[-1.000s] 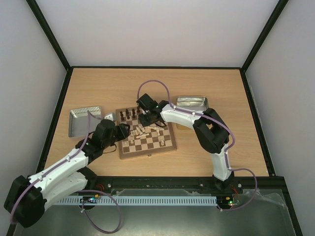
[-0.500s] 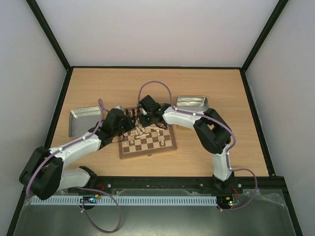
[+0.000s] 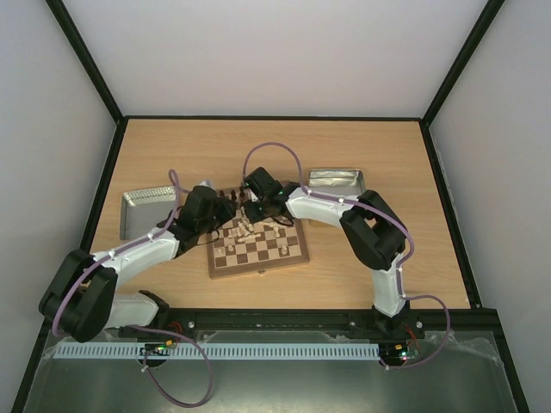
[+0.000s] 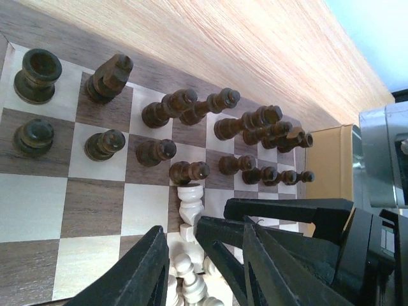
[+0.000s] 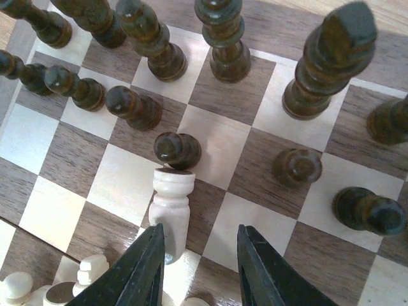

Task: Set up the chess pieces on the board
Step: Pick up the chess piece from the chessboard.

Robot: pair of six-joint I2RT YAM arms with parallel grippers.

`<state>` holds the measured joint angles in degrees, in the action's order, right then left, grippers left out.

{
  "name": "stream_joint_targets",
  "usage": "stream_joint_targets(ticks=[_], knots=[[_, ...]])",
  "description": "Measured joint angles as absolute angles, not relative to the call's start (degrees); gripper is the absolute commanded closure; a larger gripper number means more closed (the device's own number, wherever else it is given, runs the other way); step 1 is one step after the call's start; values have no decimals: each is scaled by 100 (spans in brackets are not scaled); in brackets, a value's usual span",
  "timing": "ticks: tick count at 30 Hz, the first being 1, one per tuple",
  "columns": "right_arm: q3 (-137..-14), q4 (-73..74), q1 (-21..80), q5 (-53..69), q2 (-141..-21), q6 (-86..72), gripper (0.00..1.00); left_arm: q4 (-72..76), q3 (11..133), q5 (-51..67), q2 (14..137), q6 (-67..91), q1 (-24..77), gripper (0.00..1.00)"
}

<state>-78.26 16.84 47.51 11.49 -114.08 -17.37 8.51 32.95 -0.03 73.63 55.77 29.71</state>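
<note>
1. I judge the step in hand to be picking a pale man from the chess pieces [image 3: 245, 229], which lie heaped mid-board [image 3: 258, 269], just my side of the standing dark chessmen [image 5: 223, 38].
2. My right gripper [image 5: 201, 231] hangs with its jaws apart and empty. A toppled pale piece [image 5: 171, 210] lies just beside its left finger.
3. My left gripper [image 4: 204, 227] is parted too, clasping nothing I can see, and it crowds the right one.
4. Next, I'd shift the right jaws to straddle that piece, without bumping the dark pawn [image 5: 177, 150].
</note>
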Motion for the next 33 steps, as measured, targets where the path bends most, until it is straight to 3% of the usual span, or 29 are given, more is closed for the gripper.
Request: stream_joint_targets(ticks=[10, 25, 33], knots=[[-7697, 1319, 4748, 1179, -11205, -1997, 64, 965, 3201, -14, 7358, 5741, 2891, 63], [-7765, 1341, 4851, 1061, -11380, -1997, 66, 1041, 3175, 67, 7356, 5843, 2779, 67], [-7797, 1347, 4873, 1059, -11511, -1962, 83, 1192, 3175, 314, 7618, 5837, 2729, 67]])
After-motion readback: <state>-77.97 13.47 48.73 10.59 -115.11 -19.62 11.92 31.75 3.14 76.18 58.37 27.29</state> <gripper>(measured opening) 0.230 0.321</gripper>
